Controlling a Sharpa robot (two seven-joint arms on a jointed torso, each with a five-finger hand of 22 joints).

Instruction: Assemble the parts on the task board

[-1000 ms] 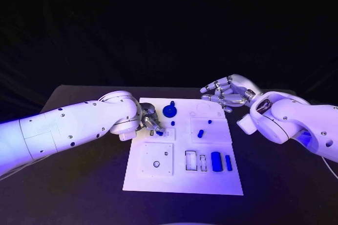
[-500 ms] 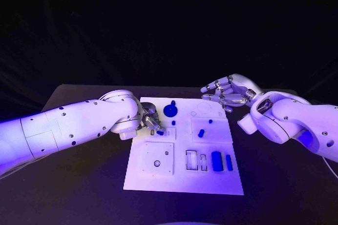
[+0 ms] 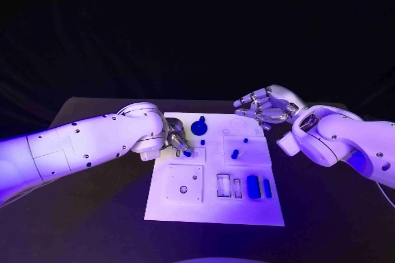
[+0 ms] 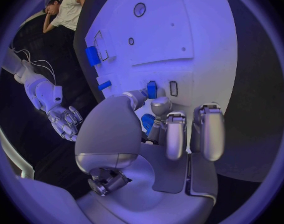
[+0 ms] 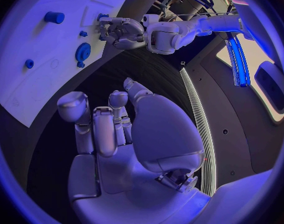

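The left hand (image 3: 175,142) sits over the far-left part of the board (image 3: 216,211), its fingers bent down and pinched on a small blue peg (image 3: 186,153). In the left wrist view the same hand (image 4: 155,134) has its fingertips (image 4: 159,106) closed around that peg (image 4: 151,89), which stands at the board's (image 4: 198,30) surface just beside a small rectangular slot (image 4: 173,88).

Just beyond the left hand lies a round blue knob (image 3: 198,126), and a small blue stud (image 3: 202,142) sits just beside the fingers. Further out from that hand, toward the other arm, an oblong blue piece (image 3: 234,154) rests on a raised square panel. Toward the robot's body from the left hand, a wide blue block (image 3: 253,186) and a thin blue bar (image 3: 266,187) stand side by side next to two empty slots.

The right hand (image 3: 265,109) hovers off the far right corner of the board, above the black counter (image 3: 99,217), holding nothing, its fingers loosely curled but apart. In the right wrist view this hand (image 5: 111,124) is well apart from the knob (image 5: 83,52).
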